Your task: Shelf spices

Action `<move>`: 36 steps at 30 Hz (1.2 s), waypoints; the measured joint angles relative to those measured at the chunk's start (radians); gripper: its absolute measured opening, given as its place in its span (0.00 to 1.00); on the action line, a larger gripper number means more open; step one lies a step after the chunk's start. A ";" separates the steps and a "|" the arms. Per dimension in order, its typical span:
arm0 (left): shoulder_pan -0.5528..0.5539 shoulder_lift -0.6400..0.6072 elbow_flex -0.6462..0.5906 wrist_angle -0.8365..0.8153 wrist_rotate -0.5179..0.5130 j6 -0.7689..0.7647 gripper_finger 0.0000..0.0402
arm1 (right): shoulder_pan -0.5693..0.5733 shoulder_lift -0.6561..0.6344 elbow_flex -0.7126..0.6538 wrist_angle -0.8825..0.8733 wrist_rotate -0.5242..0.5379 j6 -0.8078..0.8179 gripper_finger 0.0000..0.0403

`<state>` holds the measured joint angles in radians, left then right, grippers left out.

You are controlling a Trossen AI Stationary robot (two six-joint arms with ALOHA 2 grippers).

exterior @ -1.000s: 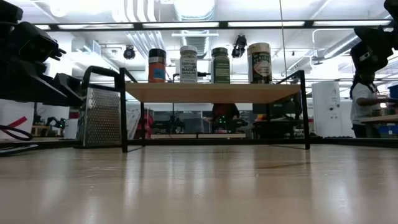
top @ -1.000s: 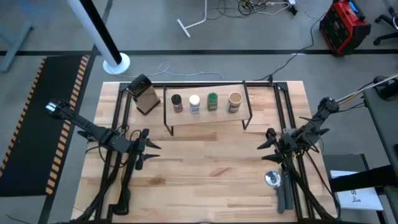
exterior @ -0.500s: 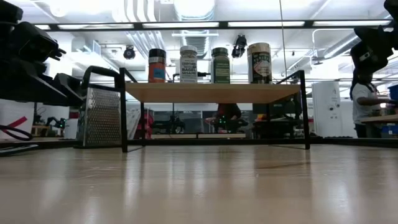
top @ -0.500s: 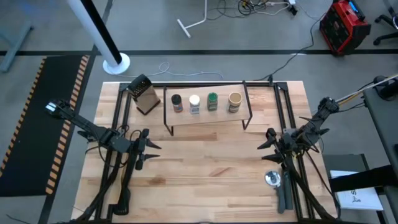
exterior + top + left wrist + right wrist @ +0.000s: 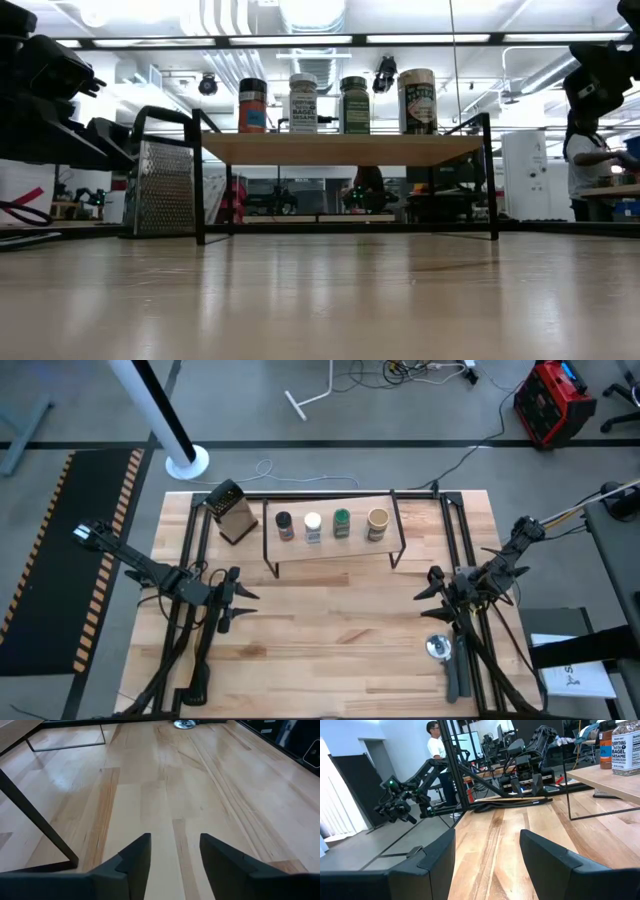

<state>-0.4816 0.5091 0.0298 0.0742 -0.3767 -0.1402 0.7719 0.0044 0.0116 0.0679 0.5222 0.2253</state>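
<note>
Four spice jars stand upright on their bases in a row on the shelf's (image 5: pixel 330 548) wooden top board (image 5: pixel 340 148): dark-lidded (image 5: pixel 284 526) (image 5: pixel 253 105), white-lidded (image 5: pixel 313 526) (image 5: pixel 303 103), green-lidded (image 5: pixel 342 524) (image 5: pixel 355 104) and a wider tan one (image 5: pixel 377 524) (image 5: pixel 417 101). My left gripper (image 5: pixel 240 598) (image 5: pixel 175 855) hovers open over the table's near-left part, short of the shelf. My right gripper (image 5: pixel 428 595) (image 5: pixel 487 850) hovers open at the near right. Its wrist view shows the white-lidded jar (image 5: pixel 626 747) far off on the board.
A boxy metal grater (image 5: pixel 232 512) (image 5: pixel 163 188) stands left of the shelf. A round silver disc (image 5: pixel 438 648) (image 5: pixel 185 724) lies near the right arm's base. Bare tabletop (image 5: pixel 330 630) stretches between the arms, in front of the shelf. A person (image 5: pixel 437 750) stands in the room beyond.
</note>
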 joint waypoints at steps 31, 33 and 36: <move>0.000 0.000 0.000 0.000 0.001 0.000 0.37 | 0.000 0.000 0.000 0.016 0.001 0.002 0.49; 0.000 0.000 0.000 0.000 0.001 0.000 0.38 | 0.000 0.000 0.000 0.018 0.002 0.003 0.49; 0.000 0.000 0.000 0.011 0.001 0.006 0.39 | 0.000 0.000 0.000 0.019 0.002 0.003 0.49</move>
<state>-0.4812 0.5091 0.0299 0.0856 -0.3759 -0.1340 0.7719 0.0044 0.0113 0.0869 0.5240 0.2279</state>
